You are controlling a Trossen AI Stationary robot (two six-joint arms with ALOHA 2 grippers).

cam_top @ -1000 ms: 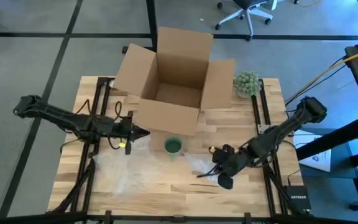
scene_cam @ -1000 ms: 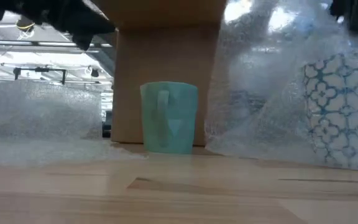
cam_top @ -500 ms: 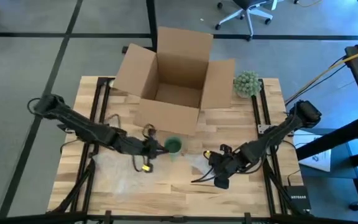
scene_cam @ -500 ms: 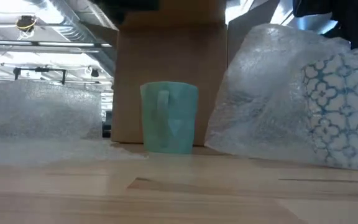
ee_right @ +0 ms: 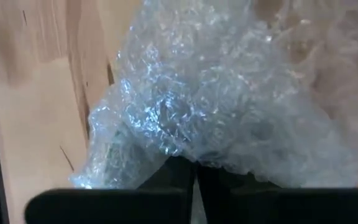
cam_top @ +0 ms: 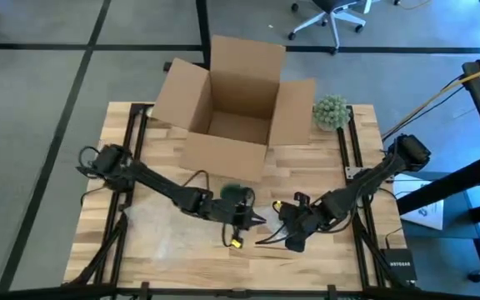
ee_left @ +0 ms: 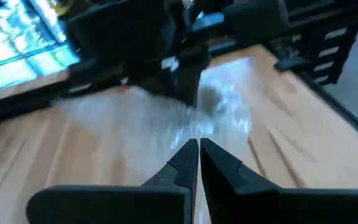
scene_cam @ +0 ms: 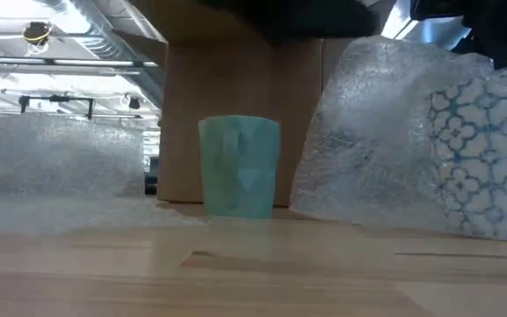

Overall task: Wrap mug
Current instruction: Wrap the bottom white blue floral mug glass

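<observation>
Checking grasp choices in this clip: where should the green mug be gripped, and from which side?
Probably by the rim, from above. The green mug stands upright and open-topped on the table, with the cardboard box close behind it and the bubble wrap beside it, so the top is the least obstructed approach. Its handle seems to face away from the box, a harder target.

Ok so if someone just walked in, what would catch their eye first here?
Probably the big open cardboard box at the table's far middle, with the green mug standing upright just in front of it. Then the two grippers meeting near the mug: the right gripper pinches bubble wrap, and the left gripper reaches toward it.
</observation>
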